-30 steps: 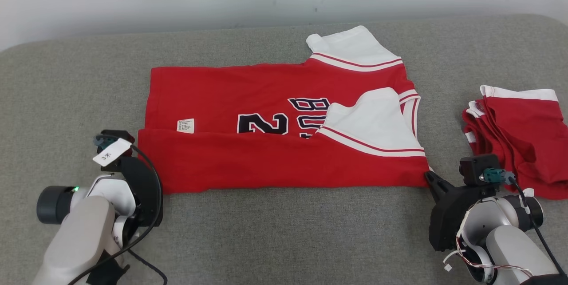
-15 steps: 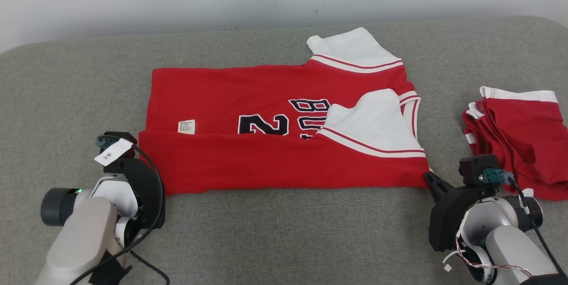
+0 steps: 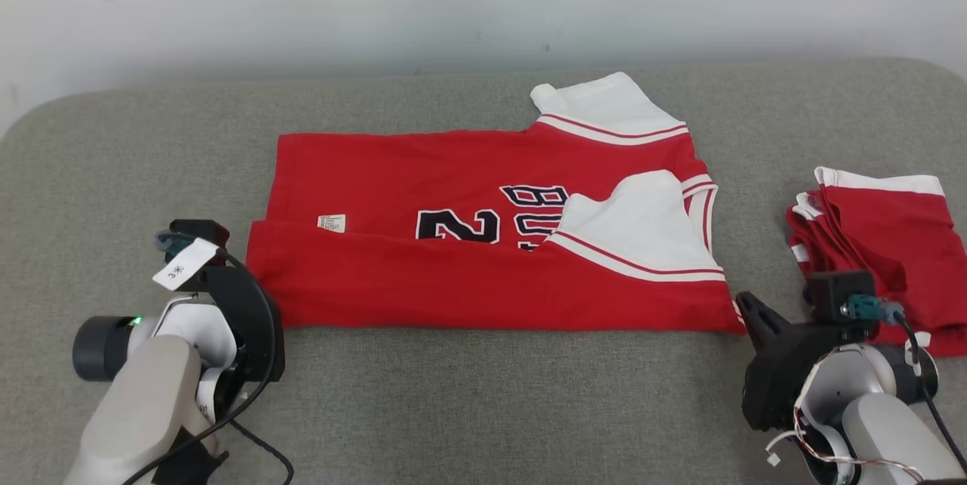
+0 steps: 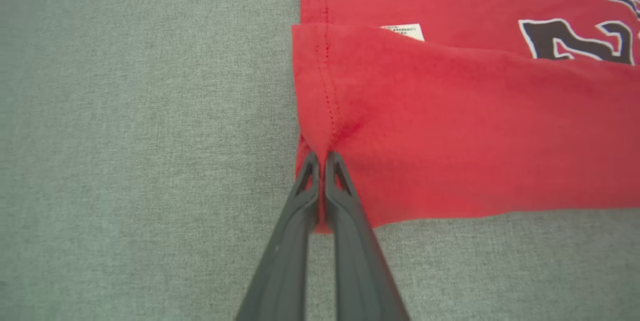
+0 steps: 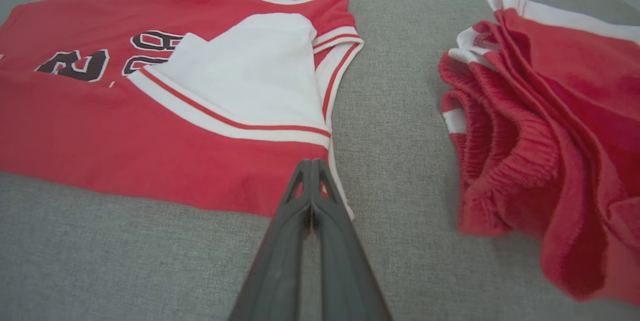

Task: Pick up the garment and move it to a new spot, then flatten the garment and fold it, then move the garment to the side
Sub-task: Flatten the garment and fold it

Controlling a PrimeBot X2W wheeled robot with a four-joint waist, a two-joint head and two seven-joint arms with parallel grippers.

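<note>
The garment (image 3: 468, 168) is a red jersey with white sleeves and dark lettering, spread on the grey padded surface (image 3: 491, 402) with its near long edge folded over toward the middle. My left gripper (image 4: 322, 161) is shut on the garment's (image 4: 450, 136) near-left corner, red cloth pinched between its tips. In the head view that gripper (image 3: 253, 307) sits at the jersey's lower left corner. My right gripper (image 5: 312, 166) is shut at the garment's (image 5: 100, 126) near-right corner, with a sliver of red between its fingers. From the head, this gripper (image 3: 748, 307) touches that corner.
A second red and white garment (image 3: 884, 243) lies folded in a stack at the right, close beside my right arm, and its bunched waistband (image 5: 500, 161) faces the right wrist camera. A pale wall (image 3: 453, 1) runs behind the surface. Bare grey padding lies in front of the jersey.
The head camera has tilted, so the whole picture sits lower. My left gripper has shut on the jersey's near-left corner. The right gripper has stayed shut at the other corner.
</note>
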